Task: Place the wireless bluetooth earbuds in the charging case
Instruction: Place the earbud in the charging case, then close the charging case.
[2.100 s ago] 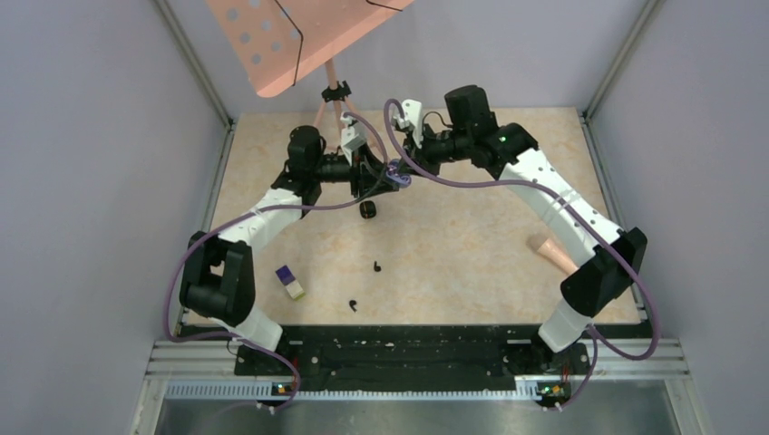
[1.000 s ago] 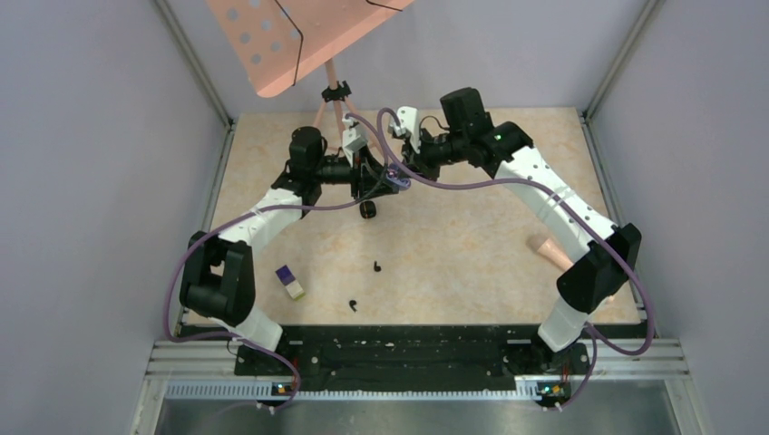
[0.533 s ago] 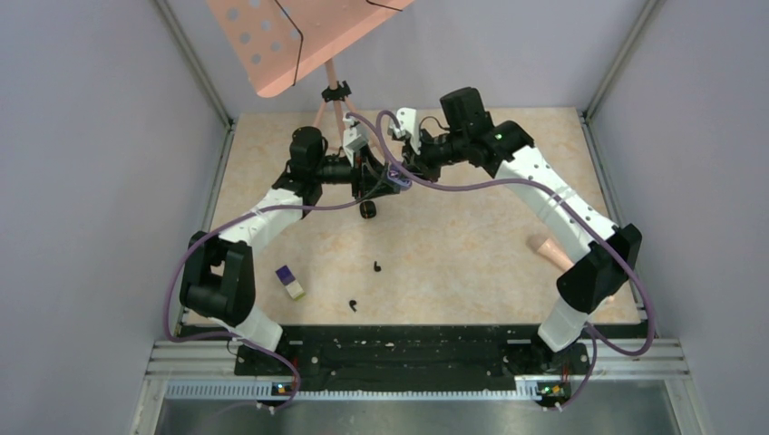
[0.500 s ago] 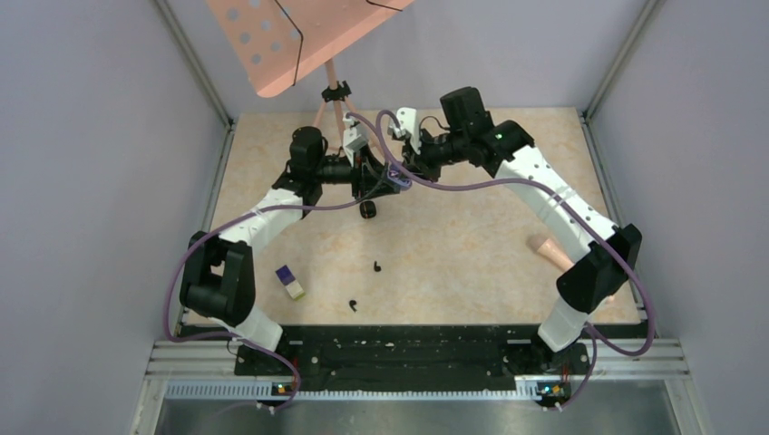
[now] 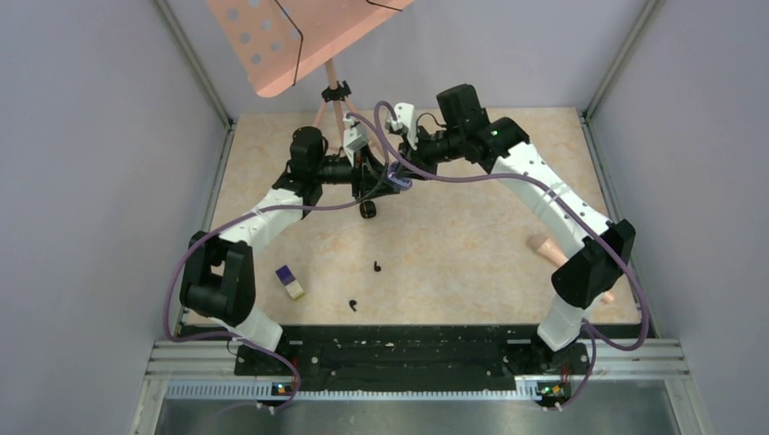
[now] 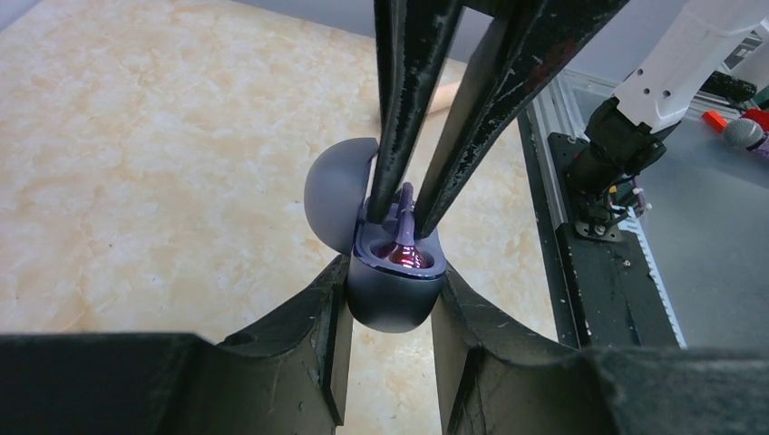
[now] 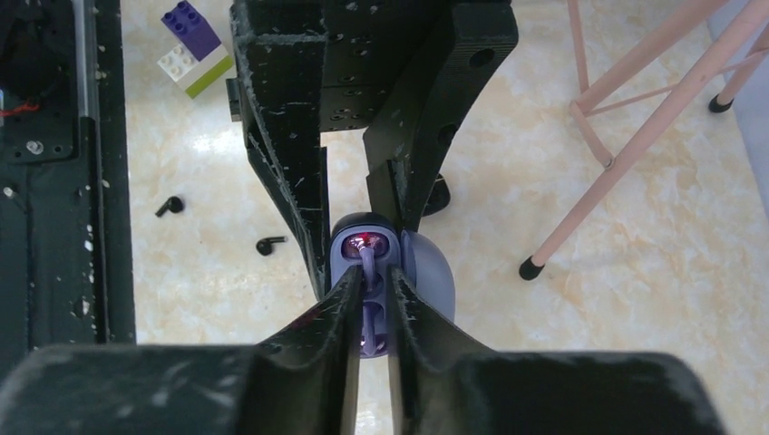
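My left gripper [image 6: 392, 304] is shut on the purple charging case [image 6: 394, 294] and holds it above the table with its lid [image 6: 334, 195] open. My right gripper [image 7: 374, 279] is opening around a pale purple earbud [image 7: 366, 263], whose tip sits in the case's red-glowing socket [image 6: 399, 254]. In the top view the two grippers meet at the case [image 5: 396, 179]. Two black earbuds [image 5: 376, 266] [image 5: 353, 305] lie on the table, and both show in the right wrist view [image 7: 268, 244] [image 7: 169, 206]. I cannot make out a second purple bud.
A small black case [image 5: 367, 209] lies under the grippers. A purple-and-cream block [image 5: 289, 282] sits near left. A pink object [image 5: 547, 246] lies at the right. A pink stand [image 5: 334, 91] with thin legs [image 7: 617, 154] rises at the back.
My right arm has edged slightly down, with its gripper now opening around the purple earbud. The left arm and the things on the table have not moved.
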### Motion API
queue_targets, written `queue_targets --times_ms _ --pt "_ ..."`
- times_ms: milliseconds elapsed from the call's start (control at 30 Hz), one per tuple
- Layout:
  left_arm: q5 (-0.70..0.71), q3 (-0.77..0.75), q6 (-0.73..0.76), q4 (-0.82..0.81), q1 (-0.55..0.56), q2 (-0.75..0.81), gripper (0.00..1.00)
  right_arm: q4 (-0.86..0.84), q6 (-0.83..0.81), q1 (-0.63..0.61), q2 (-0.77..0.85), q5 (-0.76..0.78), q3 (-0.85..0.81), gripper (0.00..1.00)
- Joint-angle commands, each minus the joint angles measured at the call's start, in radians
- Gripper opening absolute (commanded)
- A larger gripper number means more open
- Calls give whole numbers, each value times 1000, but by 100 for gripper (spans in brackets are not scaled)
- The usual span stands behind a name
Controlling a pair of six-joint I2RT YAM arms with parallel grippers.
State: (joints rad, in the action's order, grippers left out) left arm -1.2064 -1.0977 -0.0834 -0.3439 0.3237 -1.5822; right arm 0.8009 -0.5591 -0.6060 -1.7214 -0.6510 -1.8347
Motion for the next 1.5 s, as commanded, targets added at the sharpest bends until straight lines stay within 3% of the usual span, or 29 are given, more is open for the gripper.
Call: queue_targets --times_ms 0,267,433,733,900,1067,1467 --pt "-12 -17 -1 -56 9 4 0 -24 25 -15 -6 -6 -60 22" --pt "2 -8 -31 -85 2 -5 0 -23 100 45 96 -91 -96 51" --pt "-2 5 -76 -143 2 -9 0 -55 95 63 119 -59 -11 65" --pt "-16 -1 -36 -121 2 -3 0 -89 125 63 37 -119 18 78" --pt "23 -1 -71 -151 1 -19 0 -73 128 64 43 -157 38 78" --pt "121 2 -211 -240 3 -62 0 -74 100 63 98 -97 81 76" --pt "200 -3 -439 -365 7 -243 0 -90 91 97 262 197 307 77"
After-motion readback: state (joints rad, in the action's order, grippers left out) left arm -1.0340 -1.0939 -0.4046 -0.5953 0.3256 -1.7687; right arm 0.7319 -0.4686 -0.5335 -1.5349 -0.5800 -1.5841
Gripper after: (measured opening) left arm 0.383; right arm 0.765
